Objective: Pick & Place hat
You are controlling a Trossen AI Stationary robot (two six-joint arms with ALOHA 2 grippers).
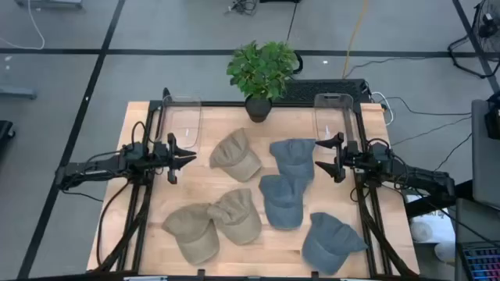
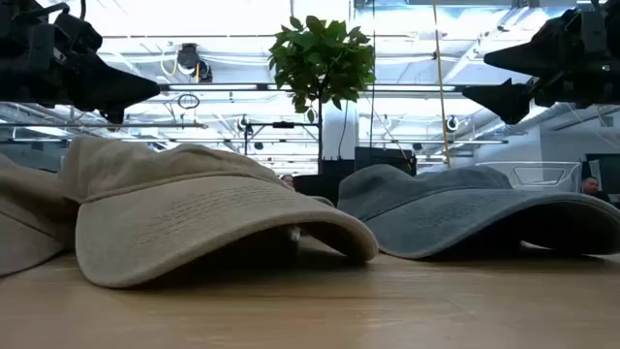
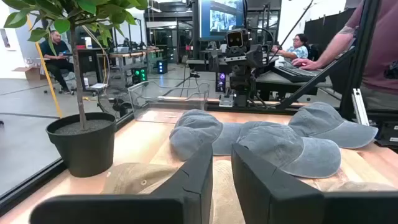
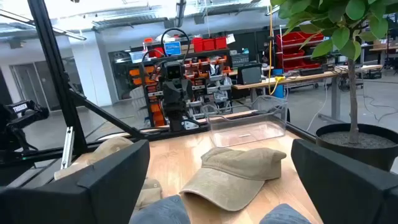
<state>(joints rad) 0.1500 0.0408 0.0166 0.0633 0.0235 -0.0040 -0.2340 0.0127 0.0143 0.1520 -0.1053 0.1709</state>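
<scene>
Wooden table, three tan caps, three grey caps, potted plant, two clear bins

I see both arms reaching inward from opposite sides of the plant pot, level above the table; left gripper nearly closed (a slim gap), right gripper spread wide, both empty.

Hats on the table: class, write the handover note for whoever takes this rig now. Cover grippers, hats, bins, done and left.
Left gripper: empty, jaws nearly closed, hovering at the table's left side.
Right gripper: wide open, empty, at the right side.
Three tan hats and three blue hats lie on the table.
Both clear bins appear empty.
Done: nothing placed.
Left: all six hats.
</scene>
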